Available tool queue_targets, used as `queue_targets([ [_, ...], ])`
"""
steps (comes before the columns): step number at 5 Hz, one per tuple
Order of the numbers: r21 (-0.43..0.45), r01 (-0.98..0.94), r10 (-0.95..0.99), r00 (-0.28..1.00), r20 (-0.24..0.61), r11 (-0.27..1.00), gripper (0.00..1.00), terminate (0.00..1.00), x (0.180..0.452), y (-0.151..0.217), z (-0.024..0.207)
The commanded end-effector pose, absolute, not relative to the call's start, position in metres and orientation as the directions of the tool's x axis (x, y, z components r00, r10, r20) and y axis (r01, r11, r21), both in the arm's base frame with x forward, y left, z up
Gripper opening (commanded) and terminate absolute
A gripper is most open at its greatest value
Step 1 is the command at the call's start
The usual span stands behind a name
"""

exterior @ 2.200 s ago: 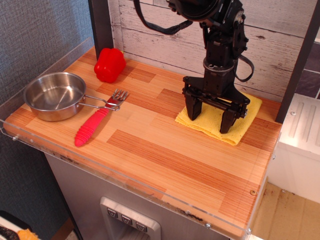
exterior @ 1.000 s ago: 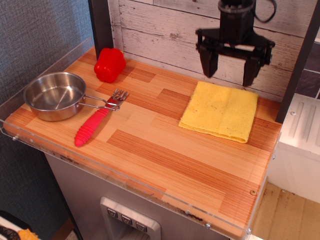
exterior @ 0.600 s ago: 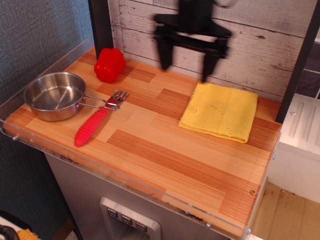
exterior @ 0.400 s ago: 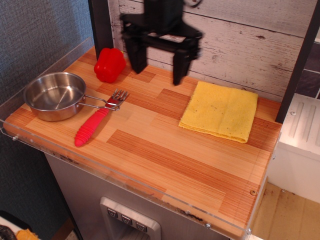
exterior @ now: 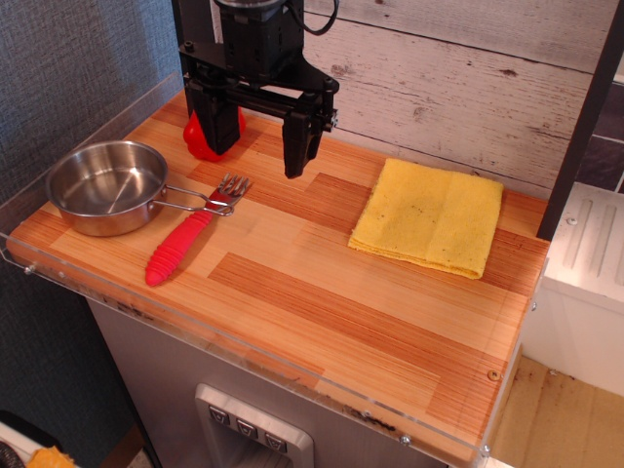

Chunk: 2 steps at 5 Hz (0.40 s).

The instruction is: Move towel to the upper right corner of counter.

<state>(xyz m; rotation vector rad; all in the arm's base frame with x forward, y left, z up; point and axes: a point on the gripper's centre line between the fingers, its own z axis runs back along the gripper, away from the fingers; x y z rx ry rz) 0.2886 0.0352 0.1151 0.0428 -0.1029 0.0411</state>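
observation.image: gripper partly hides red pepper.

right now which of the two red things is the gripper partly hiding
The red pepper at the back left: the open gripper hangs in front of it. The red-handled fork lies in full view nearer the front, beside the pan.

A steel pan sits at the left end of the table, its wire handle pointing right. A fork with a red ribbed handle lies just right of the pan, its tines touching that wire handle. A red bell pepper, partly hidden, stands behind the pan toward the back wall.
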Motion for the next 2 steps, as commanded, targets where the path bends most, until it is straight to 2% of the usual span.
queue_targets([
  [1, 0.044, -0.038, 0.033, 0.992, 0.12, 0.998, 1.0, 0.0, 0.2864, 0.0366, 0.1209],
  [2, 0.044, -0.038, 0.033, 0.992, 0.12, 0.998, 1.0, 1.0, 0.2864, 0.0366, 0.1209],
])
